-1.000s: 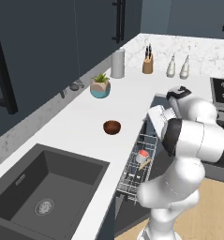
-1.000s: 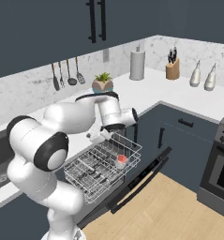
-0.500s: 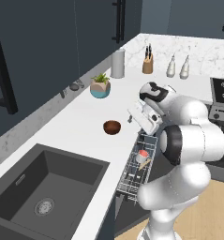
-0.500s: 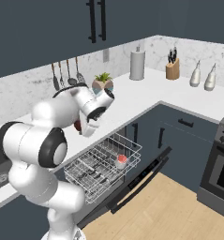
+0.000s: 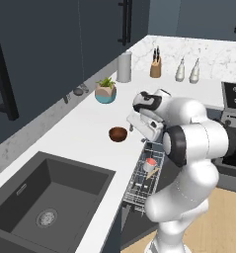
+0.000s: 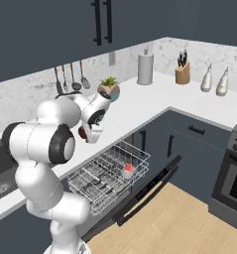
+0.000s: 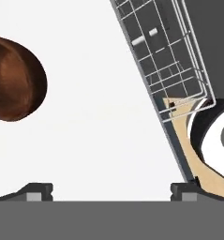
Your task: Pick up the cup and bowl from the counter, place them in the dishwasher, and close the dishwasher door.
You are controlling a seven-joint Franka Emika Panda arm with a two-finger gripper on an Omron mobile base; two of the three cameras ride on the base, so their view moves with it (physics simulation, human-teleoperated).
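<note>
The dark reddish-brown bowl [image 5: 118, 133] sits on the white counter [image 5: 85, 128]. My gripper [image 5: 134, 126] hangs just to its right, open and empty. In the hand view the bowl [image 7: 12, 79] lies at the upper left, off to the side of the open gripper [image 7: 111, 190], with bare counter [image 7: 99, 122] between the fingertips [image 7: 36, 190]. The cup [image 5: 150, 164], pale with a red inside, stands in the pulled-out wire rack [image 5: 141, 180] of the dishwasher. From the right, the cup [image 6: 128, 170] sits in the rack [image 6: 107, 173] above the lowered dishwasher door [image 6: 140, 196]. My hand hides most of the bowl [image 6: 82, 133] there.
A teal plant pot [image 5: 105, 92], a tall grey canister [image 5: 124, 66], a knife block [image 5: 155, 66] and two bottles [image 5: 187, 70] stand along the back of the counter. The dark sink [image 5: 45, 197] lies to the left, the stove [image 5: 233, 99] to the right.
The arm has swung left from over the dishwasher rack to the counter, ending beside the bowl. The gripper stayed open; the cup stayed in the rack.
</note>
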